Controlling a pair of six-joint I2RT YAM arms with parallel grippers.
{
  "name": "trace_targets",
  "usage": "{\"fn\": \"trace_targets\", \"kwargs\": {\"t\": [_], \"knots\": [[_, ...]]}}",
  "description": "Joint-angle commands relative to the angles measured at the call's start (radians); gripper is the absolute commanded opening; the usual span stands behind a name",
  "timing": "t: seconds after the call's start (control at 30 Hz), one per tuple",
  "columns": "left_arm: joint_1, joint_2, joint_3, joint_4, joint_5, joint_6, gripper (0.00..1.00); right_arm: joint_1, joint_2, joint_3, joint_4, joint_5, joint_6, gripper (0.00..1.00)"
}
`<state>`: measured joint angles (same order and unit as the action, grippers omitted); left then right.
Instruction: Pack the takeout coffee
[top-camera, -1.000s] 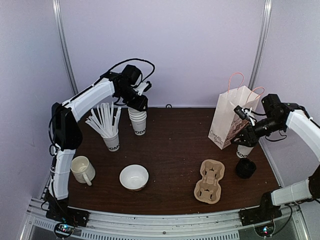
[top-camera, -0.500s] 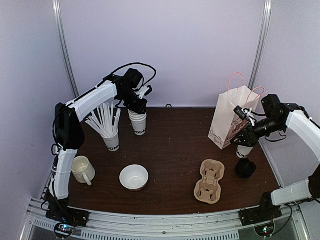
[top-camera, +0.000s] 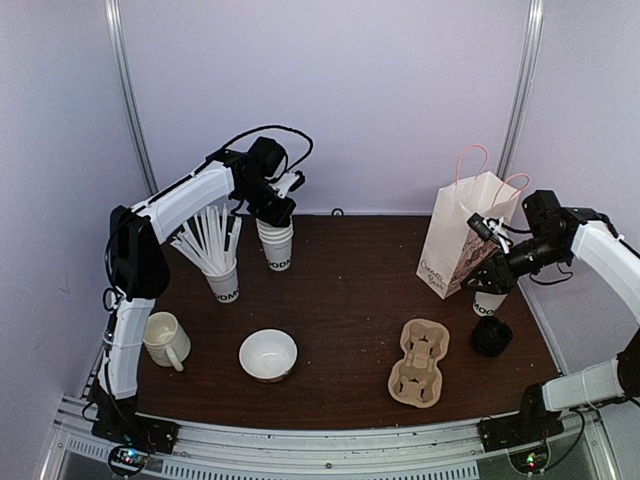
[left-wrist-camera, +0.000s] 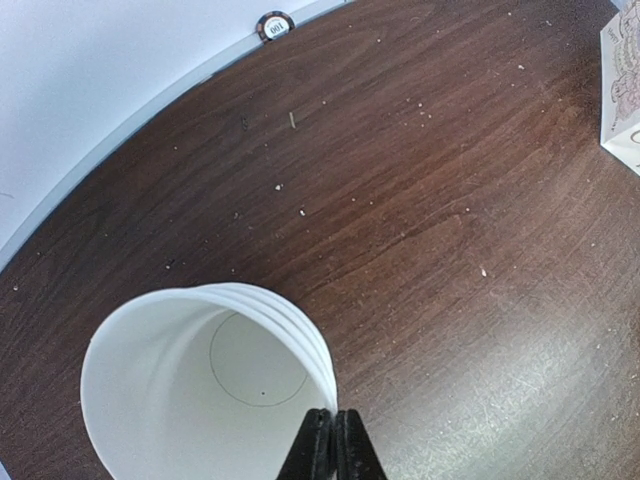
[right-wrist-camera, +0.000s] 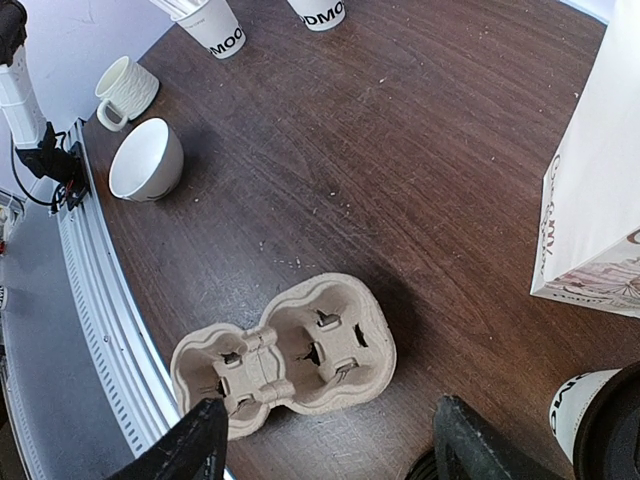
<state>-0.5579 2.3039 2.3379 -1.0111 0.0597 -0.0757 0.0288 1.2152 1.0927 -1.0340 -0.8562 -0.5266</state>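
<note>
One takeout coffee stands upright at the right edge of the worktop. The coffee cup is just in front of the paper bag, a stack of black lids is just beside it, and the pulp carrier lies to their left. The right pincer hangs wide open right over the coffee cup, holding nothing, though its wrist view puts that cup outside one finger. The left pincer, closed at the rim of the cup stack, is well apart.
</note>
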Motion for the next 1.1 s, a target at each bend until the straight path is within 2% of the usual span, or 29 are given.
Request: {"fn": "trace_targets", "kwargs": {"t": [0.0, 0.2, 0.33, 0.43, 0.5, 0.63, 0.7, 0.77, 0.9, 0.93, 1.0, 1.03, 1.07], "knots": [[0.0, -0.025, 0.009, 0.02, -0.01, 0.018, 0.0, 0.006, -0.006, -0.006, 0.013, -0.014, 0.0, 0.73], [-0.006, -0.06, 0.011, 0.009, -0.027, 0.061, 0.0, 0.006, -0.008, -0.003, 0.012, -0.014, 0.002, 0.73], [-0.009, -0.116, -0.009, 0.042, 0.033, 0.049, 0.0, 0.006, -0.009, -0.001, 0.011, -0.014, 0.002, 0.72], [-0.044, -0.129, 0.004, 0.031, -0.14, 0.113, 0.0, 0.006, -0.009, -0.001, 0.012, -0.014, 0.004, 0.72], [-0.044, -0.131, 0.017, 0.02, -0.119, 0.117, 0.0, 0.006, -0.009, 0.001, 0.011, -0.014, 0.004, 0.72], [-0.077, -0.12, 0.029, 0.008, -0.226, 0.165, 0.0, 0.006, -0.009, 0.001, 0.012, -0.015, 0.005, 0.72], [-0.077, -0.102, 0.052, -0.018, -0.198, 0.158, 0.0, 0.006, -0.008, 0.002, 0.012, -0.017, 0.007, 0.72], [-0.07, -0.1, 0.071, -0.031, -0.094, 0.129, 0.0, 0.006, -0.006, 0.006, 0.01, -0.018, 0.007, 0.72], [-0.095, -0.085, 0.086, -0.031, -0.284, 0.188, 0.0, 0.006, -0.006, 0.009, 0.009, -0.02, 0.008, 0.72], [-0.094, -0.076, 0.116, -0.062, -0.256, 0.185, 0.0, 0.006, -0.006, 0.011, 0.006, -0.021, 0.007, 0.72], [-0.084, -0.09, 0.123, -0.075, -0.092, 0.146, 0.0, 0.006, -0.006, 0.013, 0.002, -0.02, 0.007, 0.72], [-0.088, -0.103, 0.102, -0.05, -0.103, 0.131, 0.0, 0.006, -0.005, 0.013, 0.002, -0.02, 0.006, 0.72], [-0.097, -0.111, 0.083, -0.033, -0.184, 0.143, 0.0, 0.008, -0.005, 0.013, 0.005, -0.021, 0.007, 0.72]]}}
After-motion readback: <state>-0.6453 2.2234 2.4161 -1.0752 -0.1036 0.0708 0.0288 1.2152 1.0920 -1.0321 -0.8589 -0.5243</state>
